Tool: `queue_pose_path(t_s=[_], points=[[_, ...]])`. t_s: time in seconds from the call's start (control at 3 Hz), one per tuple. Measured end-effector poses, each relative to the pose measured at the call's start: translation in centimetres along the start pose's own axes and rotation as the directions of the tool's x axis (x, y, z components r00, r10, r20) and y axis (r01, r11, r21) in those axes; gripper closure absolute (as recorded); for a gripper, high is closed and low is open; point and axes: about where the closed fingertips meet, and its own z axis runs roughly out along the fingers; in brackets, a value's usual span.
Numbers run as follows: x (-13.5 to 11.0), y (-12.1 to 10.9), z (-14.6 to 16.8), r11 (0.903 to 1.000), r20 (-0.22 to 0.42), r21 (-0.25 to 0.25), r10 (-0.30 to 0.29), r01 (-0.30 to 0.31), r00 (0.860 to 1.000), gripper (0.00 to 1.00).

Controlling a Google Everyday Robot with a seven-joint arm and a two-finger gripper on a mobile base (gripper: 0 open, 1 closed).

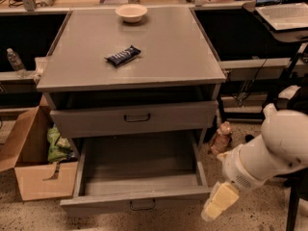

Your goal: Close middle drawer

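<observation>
Camera view: gripper (219,202), yellowish, on the white arm at bottom right, just beside the right front corner of the middle drawer. It's spread open; can't tell if it actually touches the drawer front. Nothing seen in its grasp.

Middle drawer pulled far out toward the cam, inside bare, low front panel w/ small dark loop handle at centre. Above it the taller-fronted drawer (134,120) sits slightly out. On the cabinet top (159,57): dark snack bar (122,55) near the middle, bowl (131,12) at the back. Cardboard box (33,177) on the floor to the left.
</observation>
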Motion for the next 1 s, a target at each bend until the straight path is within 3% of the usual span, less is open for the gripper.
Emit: queue_pose_path(t_s=[0.67,1.0], points=[[5.4,0.3,9.7,0.9962,0.072,-0.086,-0.01,0.016,0.997,0.0],[6.6,-0.7,15.8,0.9958,0.095,-0.092,0.004,0.005,0.995,0.0]])
